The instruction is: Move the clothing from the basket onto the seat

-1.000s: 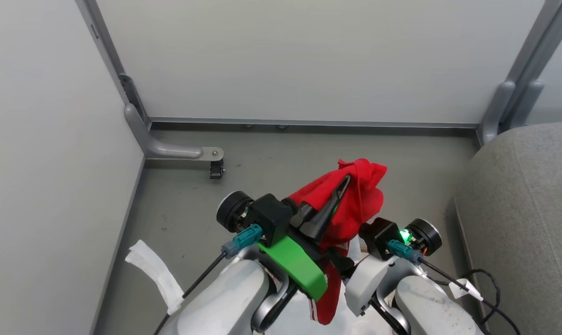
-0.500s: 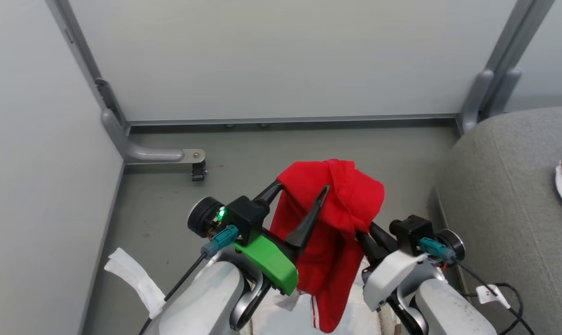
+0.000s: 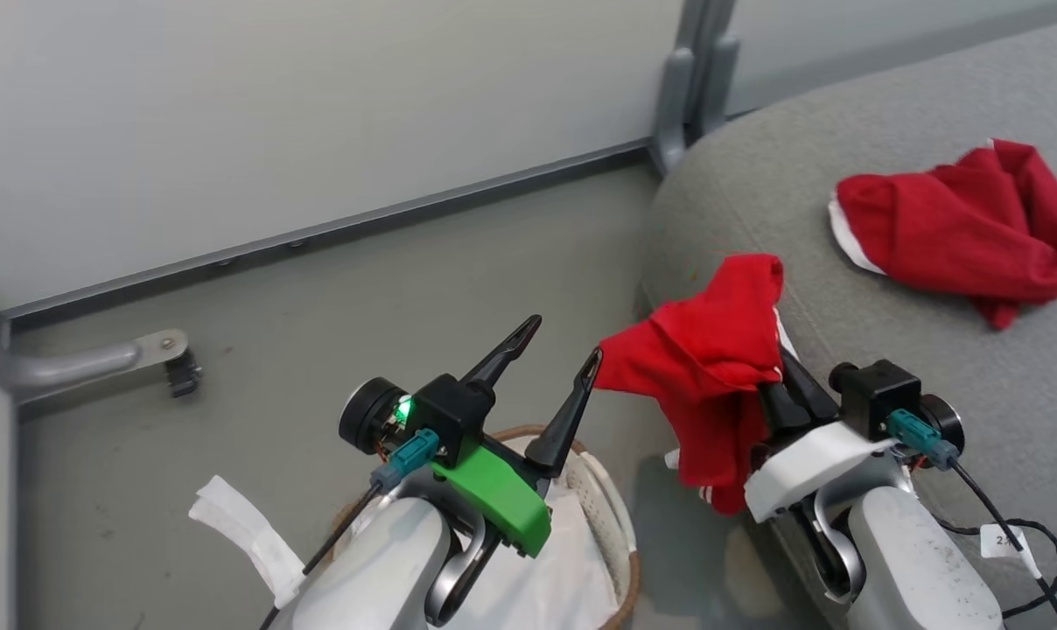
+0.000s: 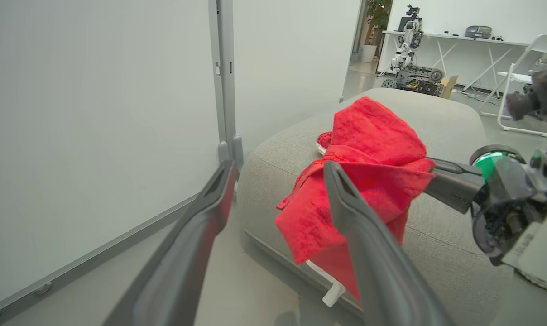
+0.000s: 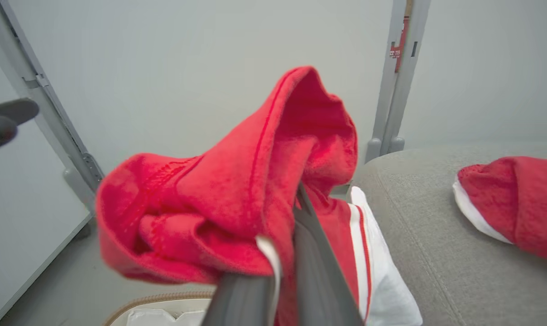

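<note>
"Head view, item one: red garment [image 3: 712,350], thin soft cloth, bunched over my right gripper [image 3: 789,394], whose fingers are pinched together on it. It hangs in the air over the near edge of the seat [image 3: 852,324], its white-striped tail drooping toward the floor [image 3: 318,324]."

"Handling?"

"Light, limp, no shape of its own; I judge it will sag and drape wherever it is let go. Nothing fragile. The hold is through the bunched middle, which looks sound; a hold on a hem would let it trail."

"Item two?"

"Left gripper [image 3: 567,337]: fingers spread wide, nothing between them, over the basket [image 3: 600,507] in this view; one fingertip is just beside a corner of the cloth, and I cannot tell whether they touch. Item three: second red garment [image 3: 957,227], white edge, lying crumpled farther in on the seat, well apart from the held one."

"Room?"

"Seat: broad bare grey between the two garments, rounded corner near a grey post [image 3: 682,96]. I would carry further inboard before letting go, since the tail hangs off the edge. Basket: white liner [image 3: 546,577] showing; I cannot see its whole floor."
</note>
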Controlling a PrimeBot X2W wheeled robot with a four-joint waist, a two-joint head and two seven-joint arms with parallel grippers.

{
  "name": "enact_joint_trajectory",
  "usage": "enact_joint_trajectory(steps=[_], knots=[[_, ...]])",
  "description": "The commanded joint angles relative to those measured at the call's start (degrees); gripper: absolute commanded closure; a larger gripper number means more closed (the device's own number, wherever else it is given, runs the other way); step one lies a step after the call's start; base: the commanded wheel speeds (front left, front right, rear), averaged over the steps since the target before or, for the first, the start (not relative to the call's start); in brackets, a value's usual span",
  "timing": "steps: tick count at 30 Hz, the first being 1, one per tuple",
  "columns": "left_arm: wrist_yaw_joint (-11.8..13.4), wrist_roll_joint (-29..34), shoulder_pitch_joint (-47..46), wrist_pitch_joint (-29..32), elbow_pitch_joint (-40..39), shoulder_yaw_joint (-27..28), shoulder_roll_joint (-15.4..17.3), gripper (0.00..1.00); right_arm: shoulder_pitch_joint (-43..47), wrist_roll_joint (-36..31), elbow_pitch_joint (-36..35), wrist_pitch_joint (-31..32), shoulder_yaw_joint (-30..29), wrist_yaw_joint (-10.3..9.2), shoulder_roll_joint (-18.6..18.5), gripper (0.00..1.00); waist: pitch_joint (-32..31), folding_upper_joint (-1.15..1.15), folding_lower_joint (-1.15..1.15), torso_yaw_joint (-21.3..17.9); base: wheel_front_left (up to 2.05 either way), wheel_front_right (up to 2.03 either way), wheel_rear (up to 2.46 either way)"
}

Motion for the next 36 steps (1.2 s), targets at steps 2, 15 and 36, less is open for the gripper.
enact_joint_trajectory(steps=[2,15,36], knots=[[-0.1,0.3,0.1,0.1,0.3,0.4,0.6,0.00,0.1,-0.2,-0.6,0.0,-0.1,-0.06,-0.1,1.00,4.3,0.24,0.00,-11.9,0.00,0.00,0.00],[-0.1,-0.4,-2.4,0.1,1.1,-1.8,1.5,0.00,-17.1,-1.8,2.9,-0.1,1.9,-0.06,-10.0,1.00,11.6,0.24,0.00,-13.7,0.00,0.00,0.00],[-0.1,0.2,-12.2,0.1,-0.7,-3.9,8.0,0.00,-42.7,-13.5,27.5,0.8,-23.0,-0.06,-25.9,1.00,34.0,0.24,0.00,-1.7,0.00,0.00,0.00]])
